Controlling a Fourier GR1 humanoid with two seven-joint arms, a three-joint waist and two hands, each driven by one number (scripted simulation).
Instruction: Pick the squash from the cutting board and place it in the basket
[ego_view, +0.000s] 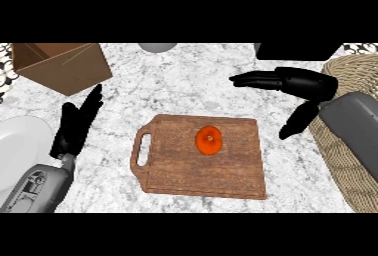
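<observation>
An orange squash (209, 140) lies on the wooden cutting board (199, 172) in the middle of the counter, toward the board's far edge. The woven basket (341, 150) runs along the right edge, partly hidden by my right forearm. My right hand (299, 82) hovers above and to the right of the board, open, fingers stretched leftward and thumb pointing down toward the board's right edge. It holds nothing. At the left, my left hand (76, 125) rests open with fingers up, apart from the board.
A brown cardboard box (65, 65) stands at the back left. A white plate (22, 150) lies at the left edge under my left forearm. A grey round object (156, 47) and a black object (295, 51) sit at the far edge.
</observation>
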